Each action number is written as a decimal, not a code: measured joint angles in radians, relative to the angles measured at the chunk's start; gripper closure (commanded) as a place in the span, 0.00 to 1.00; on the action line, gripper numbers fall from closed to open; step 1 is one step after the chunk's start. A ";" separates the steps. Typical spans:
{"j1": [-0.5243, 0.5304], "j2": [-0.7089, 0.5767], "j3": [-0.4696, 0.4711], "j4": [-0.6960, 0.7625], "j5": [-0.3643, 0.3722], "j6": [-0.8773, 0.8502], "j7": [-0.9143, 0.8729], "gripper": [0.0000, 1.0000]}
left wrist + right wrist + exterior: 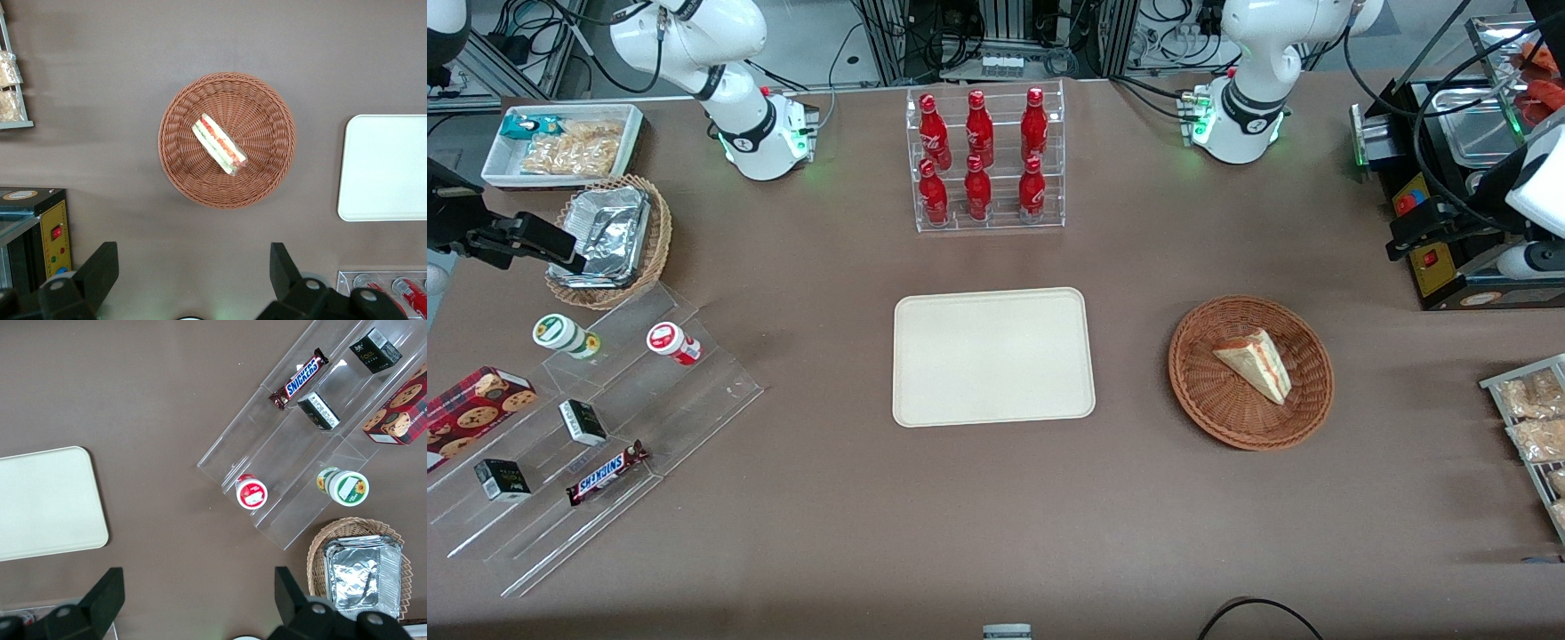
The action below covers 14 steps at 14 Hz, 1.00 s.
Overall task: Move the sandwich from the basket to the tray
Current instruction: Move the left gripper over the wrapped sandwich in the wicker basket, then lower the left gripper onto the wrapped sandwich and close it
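Observation:
The sandwich point(1258, 363) point(219, 143), a pale bread wedge with red and green filling along its cut edge, lies in the round reddish-brown wicker basket point(1200, 391) point(180, 173). The cream tray point(991, 356) point(387, 167) point(47, 500) lies flat and bare mid-table, beside the basket toward the parked arm's end. My gripper point(1398, 247) point(193, 267) hangs high above the table at the working arm's end, farther from the front camera than the basket. Its dark fingers point(100, 267) are spread wide with nothing between them.
A black machine with a red switch point(1449, 267) point(47, 233) stands to one side of the gripper. A rack of snack packets point(1534, 427) lies near the basket at the table edge. A clear rack of red bottles point(985, 160) stands farther from the camera than the tray.

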 measured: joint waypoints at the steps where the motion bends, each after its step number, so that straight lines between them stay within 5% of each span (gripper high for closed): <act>1: 0.001 0.000 0.000 0.000 0.011 -0.002 0.000 0.00; 7: 0.002 0.029 -0.001 -0.064 0.045 0.016 -0.016 0.00; 14: -0.005 0.075 -0.021 -0.413 0.045 0.481 -0.409 0.00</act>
